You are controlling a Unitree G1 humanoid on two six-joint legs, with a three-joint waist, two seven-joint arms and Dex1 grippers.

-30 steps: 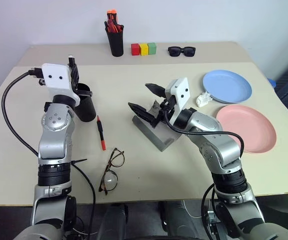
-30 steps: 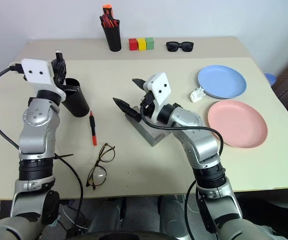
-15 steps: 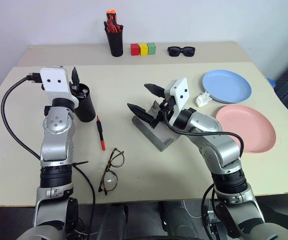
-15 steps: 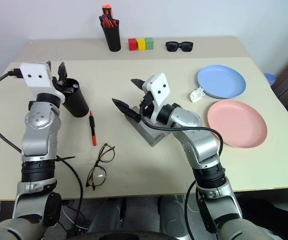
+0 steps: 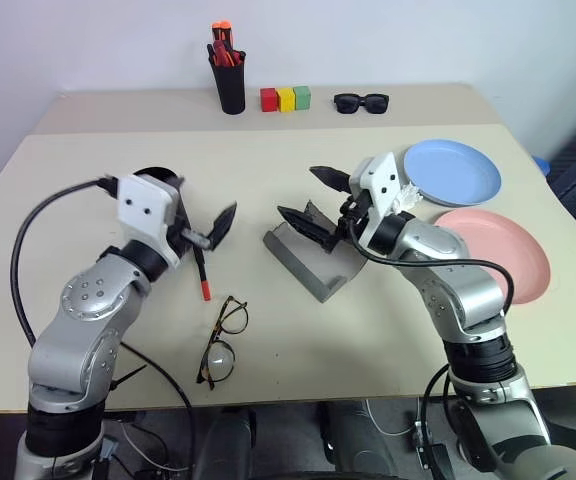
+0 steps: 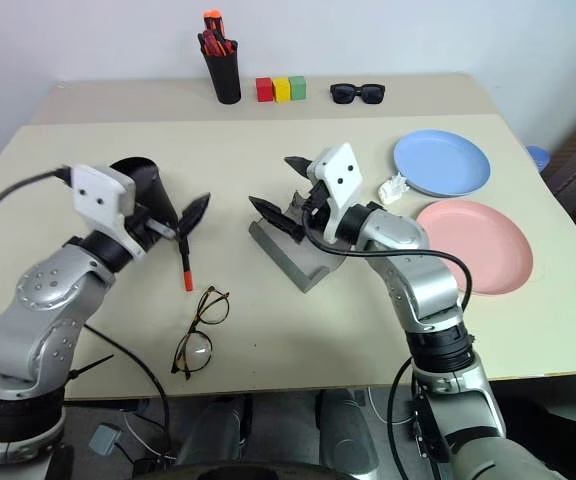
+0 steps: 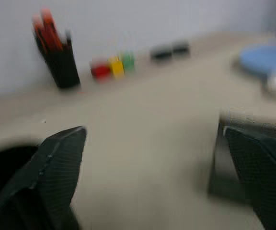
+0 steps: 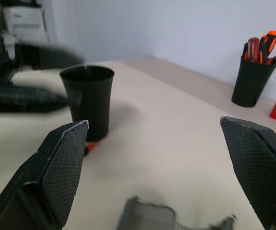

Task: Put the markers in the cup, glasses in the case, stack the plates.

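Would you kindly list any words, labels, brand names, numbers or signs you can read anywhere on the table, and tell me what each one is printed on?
None: no readable text in these views.
The black cup, grey case, blue plate and pink plate look plain.
The red marker, the pens in the pen holder and the three coloured blocks are too small to tell any print.

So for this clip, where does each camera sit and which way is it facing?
Left eye and right eye views: on the head, looking forward and down over the table; both arms, left hand and right hand open.
Left wrist view: along its own fingers, toward the pen holder and colored blocks.
Right wrist view: along its fingers, toward the black cup.
Shared: the wrist views both show the pen holder.
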